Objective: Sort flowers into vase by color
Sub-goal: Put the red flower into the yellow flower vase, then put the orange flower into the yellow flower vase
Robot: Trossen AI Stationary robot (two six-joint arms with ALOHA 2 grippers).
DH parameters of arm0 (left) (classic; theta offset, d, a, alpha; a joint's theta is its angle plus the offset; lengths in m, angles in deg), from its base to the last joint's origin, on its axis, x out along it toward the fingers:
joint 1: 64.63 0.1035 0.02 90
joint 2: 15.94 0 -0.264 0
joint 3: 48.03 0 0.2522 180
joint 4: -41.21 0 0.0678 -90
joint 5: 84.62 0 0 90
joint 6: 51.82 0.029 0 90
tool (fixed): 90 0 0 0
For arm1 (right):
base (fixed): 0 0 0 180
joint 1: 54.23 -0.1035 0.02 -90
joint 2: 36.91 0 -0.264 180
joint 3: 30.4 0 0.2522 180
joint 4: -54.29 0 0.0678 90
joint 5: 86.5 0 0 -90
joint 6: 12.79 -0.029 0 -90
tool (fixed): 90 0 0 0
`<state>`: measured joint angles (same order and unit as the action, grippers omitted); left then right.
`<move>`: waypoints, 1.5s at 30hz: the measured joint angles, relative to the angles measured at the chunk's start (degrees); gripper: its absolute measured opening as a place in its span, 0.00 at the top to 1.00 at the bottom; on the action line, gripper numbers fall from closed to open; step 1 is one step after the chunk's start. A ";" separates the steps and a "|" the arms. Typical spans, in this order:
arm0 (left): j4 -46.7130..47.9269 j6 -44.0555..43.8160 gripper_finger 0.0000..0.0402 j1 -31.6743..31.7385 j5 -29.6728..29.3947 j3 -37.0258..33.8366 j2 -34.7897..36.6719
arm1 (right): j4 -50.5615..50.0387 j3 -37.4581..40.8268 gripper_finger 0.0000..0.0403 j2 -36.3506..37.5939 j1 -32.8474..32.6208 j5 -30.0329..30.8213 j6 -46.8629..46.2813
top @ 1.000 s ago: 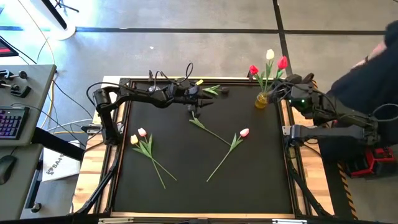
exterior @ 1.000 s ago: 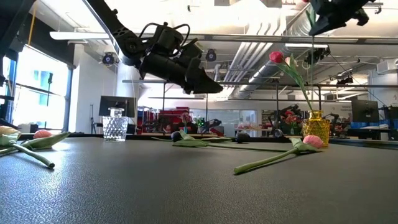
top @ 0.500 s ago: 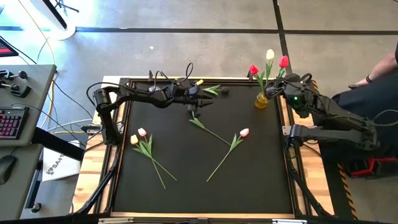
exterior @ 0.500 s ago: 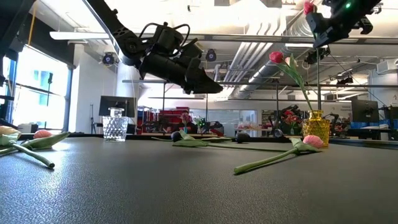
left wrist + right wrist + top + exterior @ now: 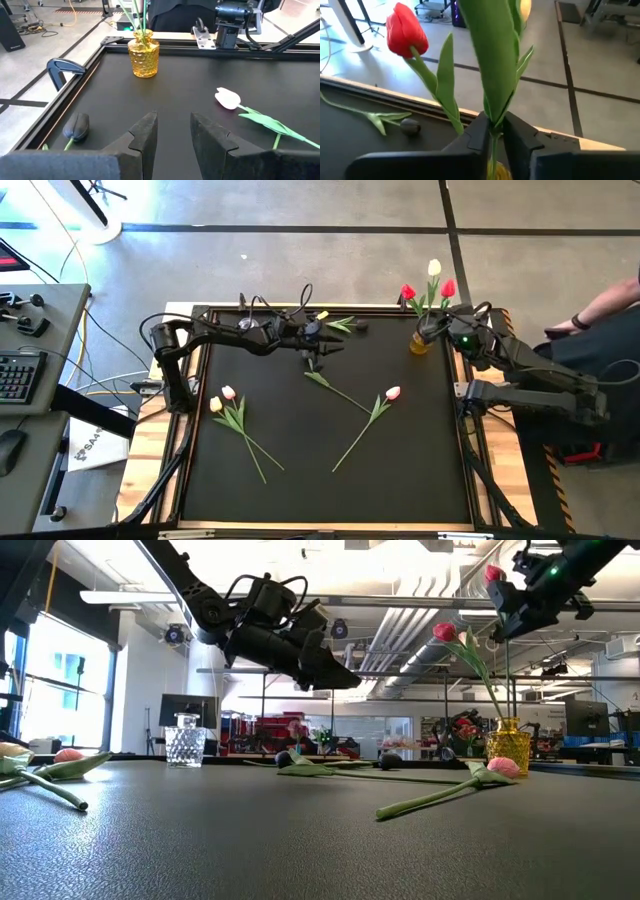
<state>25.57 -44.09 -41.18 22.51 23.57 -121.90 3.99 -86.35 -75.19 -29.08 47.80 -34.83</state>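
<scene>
My right gripper [image 5: 440,327] is shut on a red tulip [image 5: 493,573] above the amber vase [image 5: 508,745] at the table's far right corner. A second red tulip [image 5: 406,30] and a yellow one [image 5: 434,268] stand in that vase. My left gripper [image 5: 172,131] hovers open over the far middle of the table, above a dark tulip [image 5: 313,364]. Another dark tulip [image 5: 76,125] lies near the far edge. A pink-white tulip [image 5: 392,392] lies flat right of centre. A pink [image 5: 228,392] and a yellow tulip [image 5: 215,404] lie flat at the left. My right gripper pinches the red tulip's green stem [image 5: 493,134] between its two fingers, just below the leaves, reaching level from the table's right side across the stem. The tulip stands upright and lifted, head above the fingers. Its stem [image 5: 507,680] runs straight down to the amber vase's mouth.
A clear glass vase [image 5: 184,740] stands toward the far left side in the low view. A raised black frame [image 5: 200,360] borders the dark mat. A person's arm [image 5: 600,305] shows beyond the right edge. The near edge of the mat is bare.
My right gripper has moved down and toward the table's left, coming over the amber vase and staying shut on the red tulip. The tulip has come down with it, still upright. The person at the right has drawn back.
</scene>
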 joint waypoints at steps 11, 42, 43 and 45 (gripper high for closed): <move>0.36 -3.16 0.74 0.00 0.11 0.00 0.00 | 1.45 -0.02 0.51 0.90 0.83 -0.97 -0.04; 14.23 -2.97 0.74 1.24 0.10 -0.04 6.44 | 12.92 -0.11 0.44 5.27 -10.95 -16.16 2.13; 14.40 -2.98 0.74 1.15 -0.13 -0.04 6.89 | 12.85 -0.11 0.44 5.38 -11.43 -15.47 2.34; 14.74 -2.98 0.74 1.05 -0.32 -0.04 7.42 | 12.66 -0.11 0.44 5.67 -12.45 -14.39 2.71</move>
<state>40.32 -47.07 -40.13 22.20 23.53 -114.48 16.65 -86.46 -69.52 -41.53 33.41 -32.11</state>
